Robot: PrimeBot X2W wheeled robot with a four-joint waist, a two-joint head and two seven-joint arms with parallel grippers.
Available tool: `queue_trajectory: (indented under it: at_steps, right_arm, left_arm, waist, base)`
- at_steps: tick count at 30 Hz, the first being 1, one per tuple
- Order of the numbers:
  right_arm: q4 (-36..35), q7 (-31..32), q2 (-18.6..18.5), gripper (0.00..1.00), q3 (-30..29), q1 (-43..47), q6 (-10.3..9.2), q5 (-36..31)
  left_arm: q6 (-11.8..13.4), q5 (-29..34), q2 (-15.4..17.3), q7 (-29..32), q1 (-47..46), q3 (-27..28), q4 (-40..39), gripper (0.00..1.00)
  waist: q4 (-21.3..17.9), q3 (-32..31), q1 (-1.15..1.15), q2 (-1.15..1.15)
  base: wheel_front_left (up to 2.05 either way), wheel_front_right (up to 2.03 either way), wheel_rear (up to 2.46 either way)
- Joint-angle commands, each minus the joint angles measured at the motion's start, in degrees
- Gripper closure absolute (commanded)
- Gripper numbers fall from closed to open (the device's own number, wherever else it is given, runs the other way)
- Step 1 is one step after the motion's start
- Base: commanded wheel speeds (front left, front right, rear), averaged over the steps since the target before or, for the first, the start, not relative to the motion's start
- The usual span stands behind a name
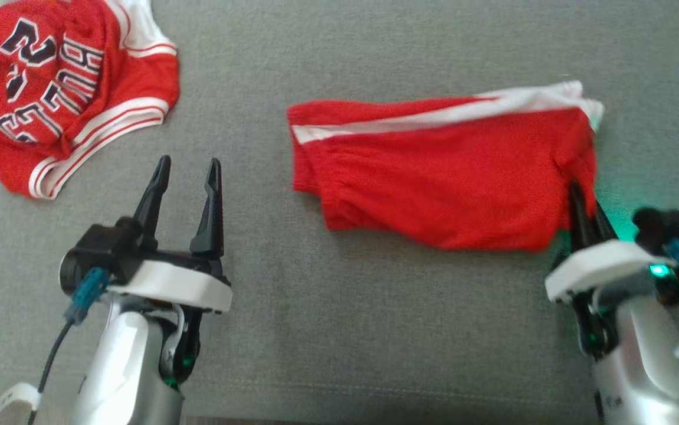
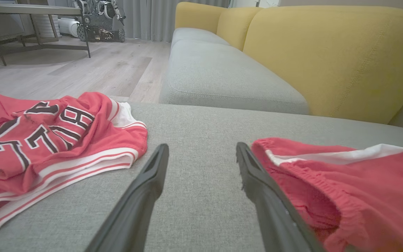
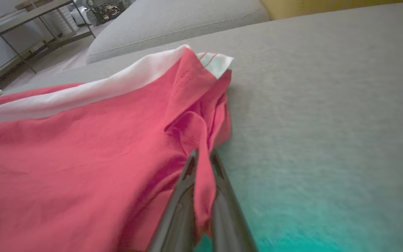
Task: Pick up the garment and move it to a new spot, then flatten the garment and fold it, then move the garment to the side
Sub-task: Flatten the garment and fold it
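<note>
The garment (image 1: pixel 439 177) is a pair of red shorts with a white side stripe, lying roughly flat on the grey cushion (image 1: pixel 339 330). My right gripper (image 1: pixel 578 192) is shut on a fold of red cloth at the garment's right edge; in the right wrist view the pinched fold (image 3: pixel 201 154) stands up between the two fingers. My left gripper (image 1: pixel 189 171) hovers open over bare cushion, left of the garment, holding nothing. The left wrist view shows the garment's elastic waistband (image 2: pixel 327 182) just right of that gripper's right finger (image 2: pixel 261 189).
A red jersey with black and white lettering (image 1: pixel 62 88) lies crumpled at the far left of the cushion. Yellow sofa backrests (image 2: pixel 327 59) rise beyond the cushion. A metal table (image 2: pixel 33 17) stands on the wooden floor further off.
</note>
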Motion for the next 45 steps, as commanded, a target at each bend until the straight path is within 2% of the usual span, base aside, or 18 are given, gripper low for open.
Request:
queue_trajectory:
  at_steps: [1, 9, 17, 23, 29, 35, 43, 44, 45]
  right_arm:
    - [-2.0, -0.3, 0.0, 1.0, 0.3, 1.8, -0.05, 0.4]
    - [-8.3, 1.1, 0.0, 1.0, -2.9, 8.7, -0.05, 1.7]
    - [-12.5, 2.8, 0.0, 1.0, -0.9, 8.0, -0.05, 1.6]
    - [-19.7, 5.9, 0.0, 1.0, 5.3, 6.0, -0.05, 1.9]
    - [-24.4, 9.9, 0.0, 1.0, 16.0, 2.4, -0.05, 3.3]
    - [-22.7, 11.3, 0.0, 1.0, 25.5, 1.5, -0.05, 6.6]
    - [-17.0, 10.8, 0.0, 1.0, 29.9, 2.6, -0.05, 8.2]
    - [-16.7, 10.3, 0.0, 0.69, 30.3, 2.7, -0.05, 8.4]
    - [-16.7, 9.5, 0.0, 0.0, 31.4, 2.9, -0.05, 8.3]
  left_arm:
    - [-0.3, 0.5, 0.5, -0.4, 0.3, 2.5, -1.8, 0.0]
    - [-0.7, 1.1, 0.7, -0.4, 1.5, 3.0, -1.7, 0.0]
    - [-1.0, 1.4, 0.7, -0.4, 2.0, 2.6, -1.0, 0.0]
    - [-1.1, 1.5, 0.6, -0.4, 2.5, 1.7, -0.3, 0.0]
    - [-1.3, 1.3, 0.5, -0.4, 2.5, 0.6, 0.0, 0.0]
    - [-1.1, 1.0, 0.3, -0.4, 2.1, -0.6, 0.1, 0.0]
    - [-0.7, 0.1, 0.2, -0.4, 2.1, -1.2, -0.1, 0.0]
    - [-0.6, 0.1, 0.2, -0.4, 2.1, -1.2, -0.1, 0.0]
    - [-0.4, 0.3, 0.2, -0.4, 2.1, -1.3, -0.2, 0.0]
  waist:
    - [-0.7, -0.7, 0.0, 0.0]
    - [-2.6, -2.0, 0.0, 0.0]
    - [-2.9, -3.5, 0.0, 0.0]
    - [-2.0, -5.4, 0.0, 0.0]
    - [-0.3, -6.3, 0.0, 0.0]
    - [2.7, -6.3, 0.0, 0.0]
    - [4.5, -5.7, 0.0, 0.0]
    - [4.6, -5.7, 0.0, 0.0]
    - [4.5, -5.6, 0.0, 0.0]
  base:
    - [0.0, 0.0, 0.0]
    - [0.0, 0.0, 0.0]
    - [0.0, 0.0, 0.0]
    - [0.0, 0.0, 0.0]
    - [0.0, 0.0, 0.0]
    - [0.0, 0.0, 0.0]
    - [0.0, 0.0, 0.0]
    - [0.0, 0.0, 0.0]
    - [0.0, 0.0, 0.0]
